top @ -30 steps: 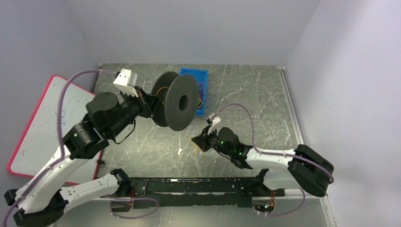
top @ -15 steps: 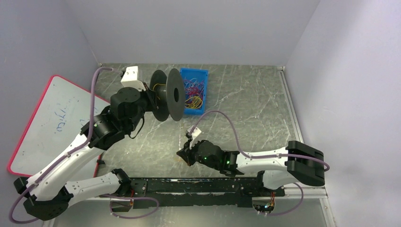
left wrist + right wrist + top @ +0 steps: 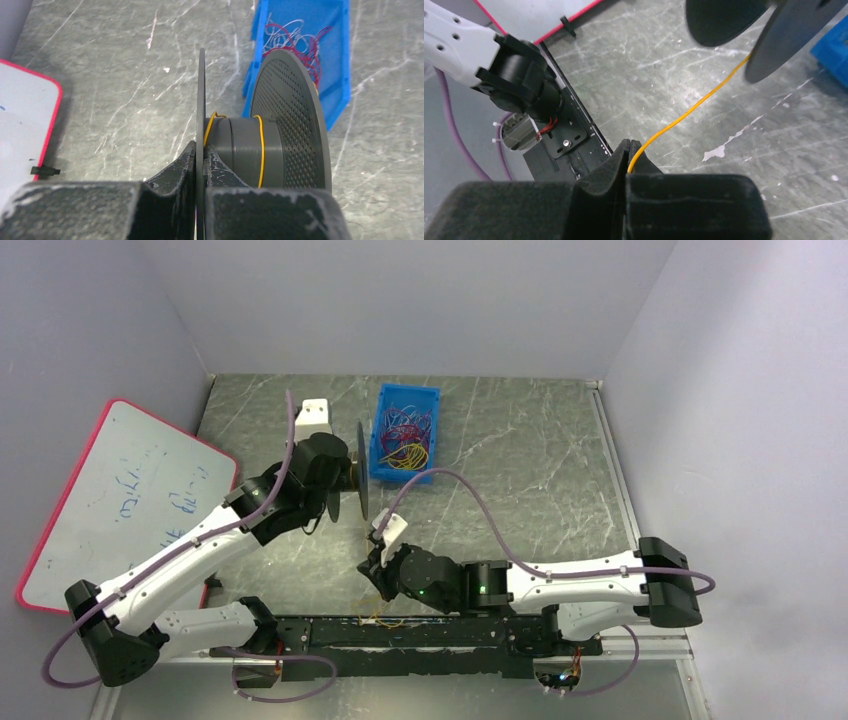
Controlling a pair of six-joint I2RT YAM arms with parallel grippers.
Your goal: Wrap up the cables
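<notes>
I have the left gripper [image 3: 200,156] clamped on the thin near flange of the spool [image 3: 280,125], holding it on edge just beside the blue bin [image 3: 336,75]. A yellow cable [image 3: 694,106] lies in a couple of turns on the hub and runs down from the spool to the right gripper [image 3: 626,150]. Its jaws are pinched together on the cable, well above the table near the front rail [image 3: 430,632]. The other cables [image 3: 402,432], red, purple and yellow, sit tangled in the bin. A whiteboard [image 3: 120,480] lies off to the left.
</notes>
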